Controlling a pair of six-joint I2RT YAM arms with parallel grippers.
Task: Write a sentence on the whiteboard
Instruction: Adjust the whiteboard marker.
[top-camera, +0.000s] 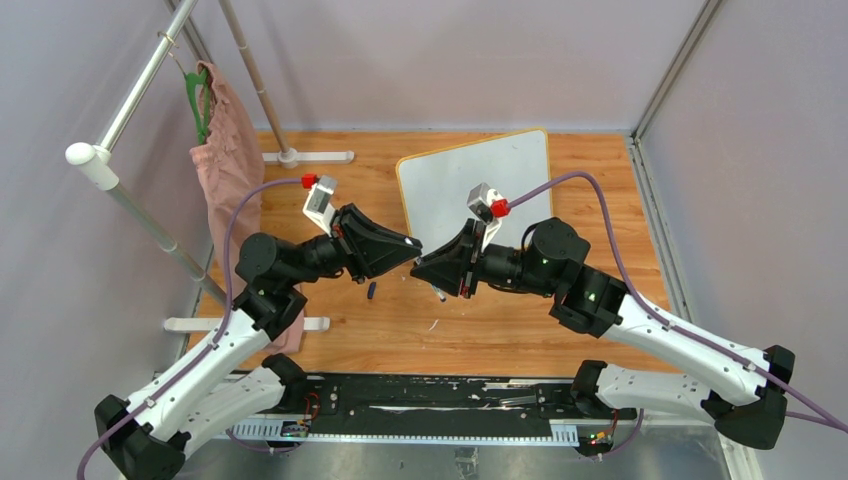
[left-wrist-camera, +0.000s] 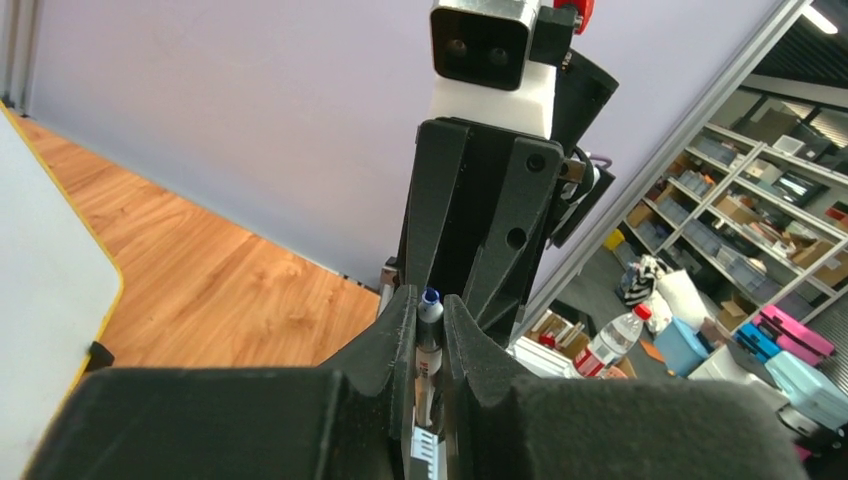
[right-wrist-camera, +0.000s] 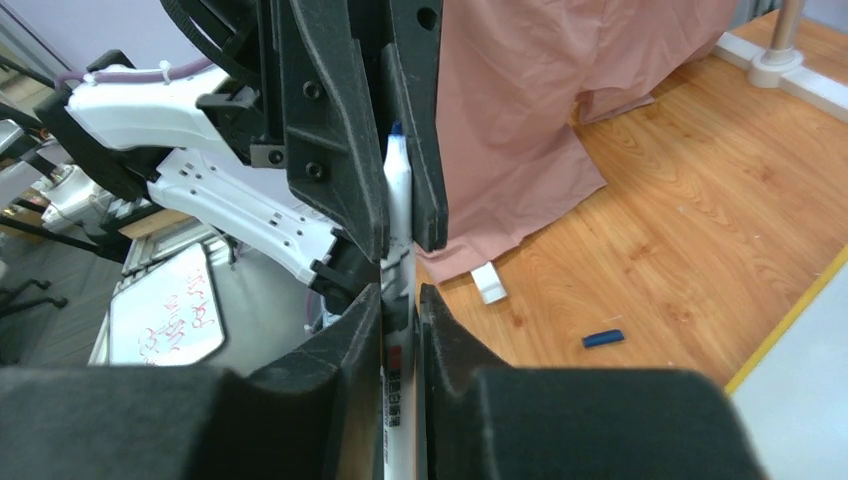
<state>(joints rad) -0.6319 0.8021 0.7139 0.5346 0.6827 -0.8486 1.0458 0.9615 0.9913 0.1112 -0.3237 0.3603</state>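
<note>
Grippers meet tip to tip overhead, left gripper (top-camera: 412, 243) and right gripper (top-camera: 418, 264), on the near side of the blank whiteboard (top-camera: 475, 180) lying on the tabletop (top-camera: 600, 200). Left wrist: its fingers pinch a marker (left-wrist-camera: 428, 340). Right wrist: its fingers clamp that same marker, so I'd loosen one grip only once the other feels firm.

The left arm (top-camera: 215, 350) and right arm (top-camera: 670, 330) have glossy white links between bulky black joint housings, each wrist showing a small green light (top-camera: 592, 296). A purple cable (top-camera: 232, 230) runs along each arm to a red connector (top-camera: 309, 181) beside a grey-and-white wrist camera (top-camera: 320, 203). The left gripper (top-camera: 413, 243) and right gripper (top-camera: 416, 263) are matte black wedges with round screw holes (left-wrist-camera: 516, 238).
</note>
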